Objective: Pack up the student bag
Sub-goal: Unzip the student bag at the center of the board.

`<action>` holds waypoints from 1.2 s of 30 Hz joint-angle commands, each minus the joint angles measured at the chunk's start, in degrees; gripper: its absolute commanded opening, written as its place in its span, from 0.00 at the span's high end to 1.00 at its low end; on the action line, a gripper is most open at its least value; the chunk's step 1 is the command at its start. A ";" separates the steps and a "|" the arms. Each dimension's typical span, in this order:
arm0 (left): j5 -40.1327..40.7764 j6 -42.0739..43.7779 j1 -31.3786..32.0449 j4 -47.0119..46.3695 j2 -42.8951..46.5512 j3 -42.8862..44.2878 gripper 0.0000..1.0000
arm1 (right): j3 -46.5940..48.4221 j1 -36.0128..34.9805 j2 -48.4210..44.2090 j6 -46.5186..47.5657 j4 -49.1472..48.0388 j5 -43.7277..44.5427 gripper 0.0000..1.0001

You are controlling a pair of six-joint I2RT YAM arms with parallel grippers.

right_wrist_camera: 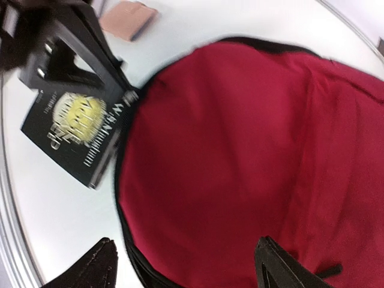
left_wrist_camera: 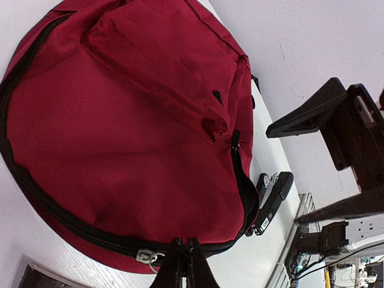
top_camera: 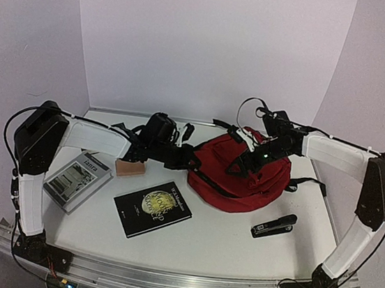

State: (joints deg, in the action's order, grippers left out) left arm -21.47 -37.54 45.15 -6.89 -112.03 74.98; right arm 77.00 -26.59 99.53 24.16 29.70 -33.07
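Little of the packing looks done, judging from how things lie on the white table (top_camera: 222,246). At the far left a grey paperback book (top_camera: 77,180) lies flat. To its right, a little farther back, sits a pinkish-tan rectangular block (top_camera: 130,169) (perhaps an eraser). Nearer the front edge lies a black softcover book (top_camera: 152,208) with a gold disc on its cover. All three are outside the bag.

The left gripper (left_wrist_camera: 183,249) has its fingers pressed together at the bag's left rim, right on the black zipper line and just beside the silver zipper pull (left_wrist_camera: 147,257). Whether it pinches fabric or the pull, I cannot tell.

The student bag (top_camera: 243,192), a dark red fabric backpack with black zippers, lies flat right of centre, towards the far side. In the left wrist view its main zipper looks closed along the visible stretch, so opening it seems to be the step in hand. What is inside cannot be seen.

Above the bag the right gripper (right_wrist_camera: 185,243) hangs with its fingers spread wide, nothing between them.

Near the right edge a black stapler (top_camera: 274,226) lies beside the bag, also unpacked.
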 commanded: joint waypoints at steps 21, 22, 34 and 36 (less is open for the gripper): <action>4.92 -4.79 -4.53 -2.39 2.24 -1.30 1.00 | -4.96 -9.98 1.29 -2.05 -1.04 5.62 1.00; 5.73 -5.32 -5.39 -2.31 2.64 -2.04 1.00 | -6.57 -9.97 0.24 -0.79 -0.66 6.43 1.00; 3.48 -6.68 -9.23 -9.07 7.93 -11.04 1.00 | -8.99 -6.89 -2.55 9.59 -0.23 17.51 0.85; 1.93 -7.31 -8.75 -11.34 7.33 -11.52 1.00 | -5.25 -6.90 -1.45 7.76 -0.10 16.49 0.59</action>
State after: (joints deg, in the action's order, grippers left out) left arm -19.32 -43.87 37.38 -11.12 -107.78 64.31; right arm 65.50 -34.48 96.90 31.37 26.78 -20.29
